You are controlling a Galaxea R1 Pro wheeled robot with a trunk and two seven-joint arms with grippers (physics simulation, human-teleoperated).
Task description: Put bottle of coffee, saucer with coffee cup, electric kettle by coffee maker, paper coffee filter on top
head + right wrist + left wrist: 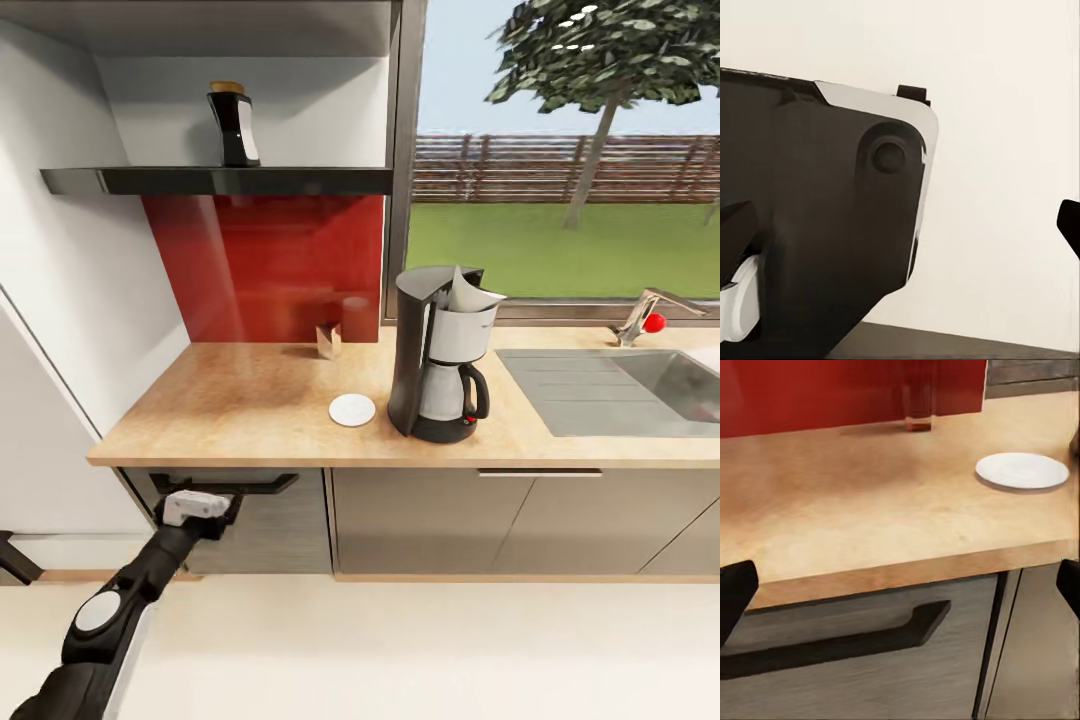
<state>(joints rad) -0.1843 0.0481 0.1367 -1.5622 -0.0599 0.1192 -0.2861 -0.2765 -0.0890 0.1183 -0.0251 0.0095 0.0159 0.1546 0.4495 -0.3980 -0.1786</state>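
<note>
The coffee maker (440,362) stands on the kitchen countertop (250,400) left of the sink, with the white paper coffee filter (472,291) sticking up from its top. The saucer (352,410) (1022,470) lies flat just left of the machine, with nothing on it. Up on the black kitchen shelf (300,181) stands the bottle of coffee (233,125). My left gripper (215,503) (900,592) is open, below the counter's front edge and facing a drawer. My right gripper (900,225) is open, low beside my own dark body. The coffee cup and electric kettle are out of view.
A small brownish glass (328,340) (919,405) stands by the red backsplash. A steel sink (640,390) and faucet (645,312) take up the counter's right part. A black drawer handle (832,645) sits right before my left gripper. A white wall bounds the left.
</note>
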